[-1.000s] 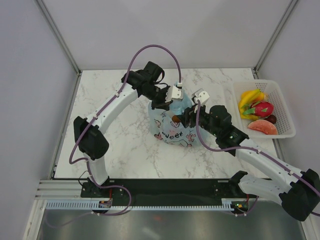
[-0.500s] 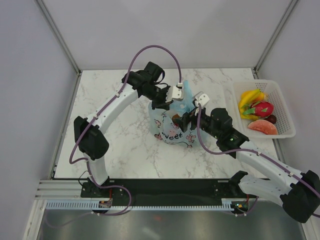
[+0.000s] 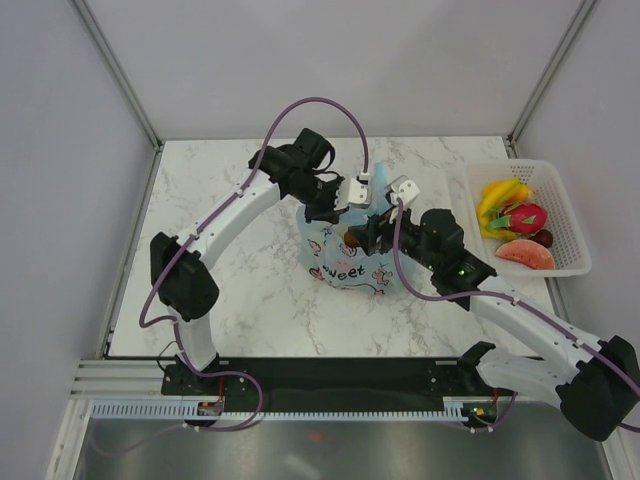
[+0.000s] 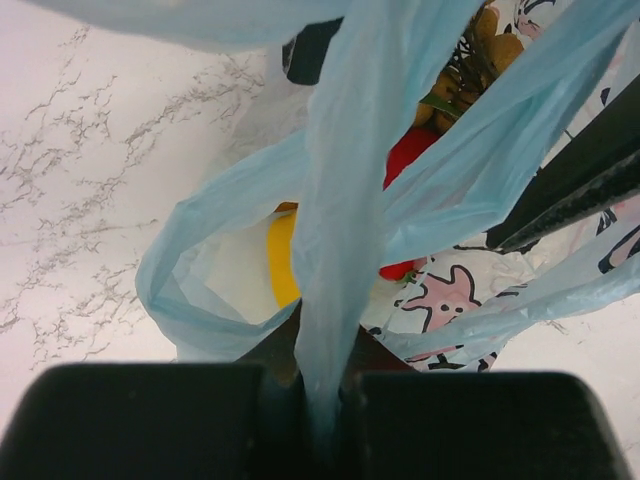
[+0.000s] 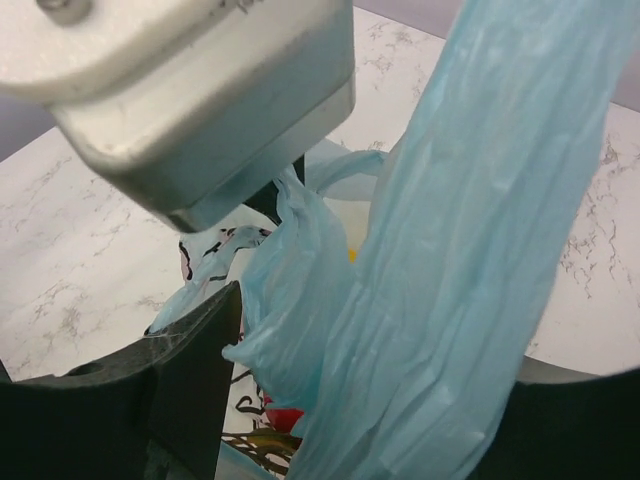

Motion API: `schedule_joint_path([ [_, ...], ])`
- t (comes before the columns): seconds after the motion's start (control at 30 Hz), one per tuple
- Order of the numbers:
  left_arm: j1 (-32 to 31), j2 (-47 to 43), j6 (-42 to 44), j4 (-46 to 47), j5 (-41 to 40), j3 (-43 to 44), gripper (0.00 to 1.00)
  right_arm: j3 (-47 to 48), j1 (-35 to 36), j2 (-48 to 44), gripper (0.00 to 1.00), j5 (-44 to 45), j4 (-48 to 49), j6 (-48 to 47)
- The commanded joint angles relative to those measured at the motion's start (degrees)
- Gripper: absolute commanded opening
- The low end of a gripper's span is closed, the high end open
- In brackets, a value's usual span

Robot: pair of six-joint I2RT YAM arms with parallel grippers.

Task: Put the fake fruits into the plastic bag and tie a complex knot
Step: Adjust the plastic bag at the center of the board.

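Since my left gripper (image 4: 320, 405) has swung rightward over the past second, it now sits just beside my right gripper (image 5: 370, 410) above the plastic bag (image 3: 350, 262), which stands in the middle of the marble table (image 3: 230, 290). The two handles are being brought together, so I judge this to be the start of the knot, though some fruit is still outside the bag. My left jaws are clamped tight on one twisted handle (image 4: 345, 180). My right fingers stand apart with the other handle (image 5: 470, 230) running up between them, not pinched as far as I can see. The overhead view alone shows the white basket (image 3: 572, 215) well off to the right, holding bananas (image 3: 498, 196), a dragon fruit (image 3: 527, 216), an orange-red slice (image 3: 524, 255) and a dark ball (image 3: 543, 238). Only my left wrist view looks into the bag's mouth, where a yellow fruit (image 4: 282, 258), a red one (image 4: 408, 158) and a tan cluster (image 4: 478, 45) lie inside.
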Motion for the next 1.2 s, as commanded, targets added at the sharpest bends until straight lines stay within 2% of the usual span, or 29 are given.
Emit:
schedule_joint_path([
  [0.0, -0.6, -2.0, 1.5, 1.1, -1.2, 1.0, 0.05, 3.4, -0.2, 1.0, 0.67, -1.2, 1.6, 0.6],
  [0.17, -0.8, -2.3, 0.0, 1.6, -2.0, 2.0, 0.04, 4.6, -0.3, 1.9, 0.51, -1.4, 0.6, 0.2],
  [0.2, -0.8, -2.5, 0.0, 1.6, -2.0, 1.9, 0.04, 4.8, -0.3, 2.1, 0.40, -1.4, 0.5, 0.3],
  [0.3, -0.9, -3.0, -0.5, 2.0, -1.9, 1.8, 0.04, 5.2, -0.3, 2.3, 0.32, -1.2, 0.0, 0.1],
  [0.33, -0.9, -3.3, -0.5, 2.1, -1.8, 1.8, 0.04, 5.5, -0.3, 2.4, 0.23, -1.1, -0.4, 0.0],
  [0.4, -1.0, -4.0, -1.0, 2.6, -1.0, 1.6, 0.04, 5.6, -0.2, 2.5, 0.11, -1.1, -0.8, 0.0],
  [0.5, -1.0, -5.2, -1.4, 3.2, 0.2, 1.4, 0.04, 5.6, -0.3, 2.4, 0.00, -0.4, -1.3, -0.3],
  [0.77, -1.0, -8.6, -2.7, 5.7, 3.6, -0.8, 0.05, 4.7, -0.3, 1.6, 0.00, 1.3, -1.5, -0.1],
  [0.87, -1.0, -9.2, -3.0, 6.1, 5.3, -1.0, 0.05, 4.7, -0.2, 1.5, 0.07, 1.7, -1.5, -0.1],
  [1.0, -1.0, -9.0, -3.1, 6.2, 5.0, -1.4, 0.04, 4.8, -0.3, 1.3, 0.30, 1.0, -1.5, -0.6],
  [1.1, -1.0, -8.6, -3.8, 6.1, 3.4, -1.6, 0.04, 4.6, -0.3, 1.1, 0.43, 0.8, -1.4, -1.0],
  [1.17, -1.0, -8.5, -4.0, 6.2, 2.8, -1.8, 0.02, 4.3, -0.3, 1.1, 0.44, 1.1, -1.1, -1.1],
])
